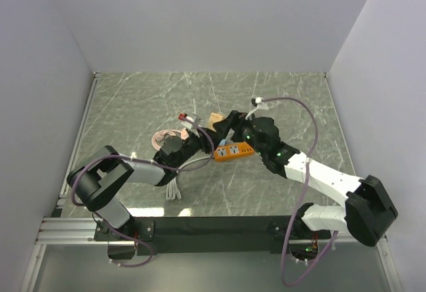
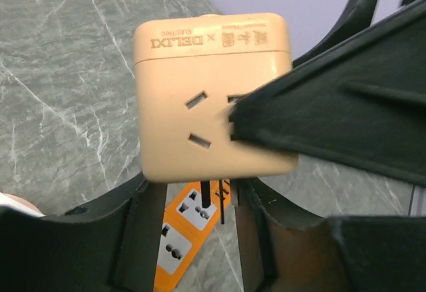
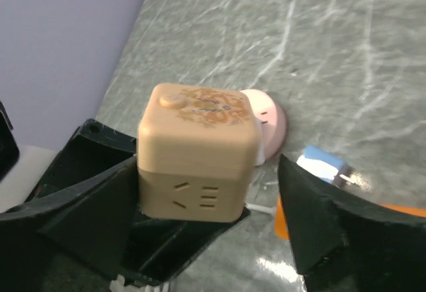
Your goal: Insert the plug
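The plug (image 1: 214, 120) is a tan cube adapter held well above the table's middle. My left gripper (image 1: 203, 132) is shut on it. In the left wrist view the plug (image 2: 213, 99) sits between my fingers (image 2: 133, 225), with its dark prongs pointing down over an orange power strip (image 2: 190, 232). The prongs hang well above a white socket face. My right gripper (image 1: 229, 124) stands open around the plug (image 3: 196, 152). Its left finger (image 3: 100, 199) is against the cube and the other stands well apart. The power strip (image 1: 233, 151) lies flat beneath both grippers.
A coiled pink cable (image 1: 166, 134) and a grey cable lie left of the strip. A pink round adapter (image 3: 266, 116) and a blue-and-white piece (image 3: 323, 165) rest behind the cube. A white connector (image 1: 256, 102) sits on my right wrist. Walls enclose three sides.
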You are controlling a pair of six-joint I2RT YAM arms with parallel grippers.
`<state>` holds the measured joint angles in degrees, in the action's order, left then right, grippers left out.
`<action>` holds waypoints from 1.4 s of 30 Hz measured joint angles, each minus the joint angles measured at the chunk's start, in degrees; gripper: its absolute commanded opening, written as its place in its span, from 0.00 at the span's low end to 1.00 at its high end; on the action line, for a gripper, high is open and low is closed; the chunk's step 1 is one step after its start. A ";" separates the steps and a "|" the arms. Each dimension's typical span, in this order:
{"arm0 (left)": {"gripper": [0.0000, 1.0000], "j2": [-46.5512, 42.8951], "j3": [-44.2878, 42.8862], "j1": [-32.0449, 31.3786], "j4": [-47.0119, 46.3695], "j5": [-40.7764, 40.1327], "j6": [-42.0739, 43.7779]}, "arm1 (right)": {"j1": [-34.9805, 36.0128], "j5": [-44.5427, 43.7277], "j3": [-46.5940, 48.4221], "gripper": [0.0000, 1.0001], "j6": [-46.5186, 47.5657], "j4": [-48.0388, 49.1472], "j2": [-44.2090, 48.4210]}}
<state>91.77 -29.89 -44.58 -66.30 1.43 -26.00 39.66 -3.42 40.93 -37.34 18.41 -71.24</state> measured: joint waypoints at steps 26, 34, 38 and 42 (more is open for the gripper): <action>0.00 -4.55 2.56 11.06 3.15 38.05 5.57 | -13.35 26.47 -12.70 0.96 21.97 6.78 19.32; 0.00 -11.74 2.56 12.15 8.98 50.38 6.93 | -13.33 44.63 -12.92 0.97 26.38 9.53 19.37; 0.00 -15.61 3.19 12.15 9.29 53.75 7.28 | -13.33 47.32 -12.92 0.97 27.23 9.53 18.34; 0.00 -18.08 4.46 12.37 10.08 55.69 7.26 | -13.22 51.32 -12.92 0.98 27.06 10.58 17.07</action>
<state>73.69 -25.43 -32.21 -56.23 57.12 -18.74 26.44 47.90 28.01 -10.28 28.99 -54.17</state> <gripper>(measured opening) 0.078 0.974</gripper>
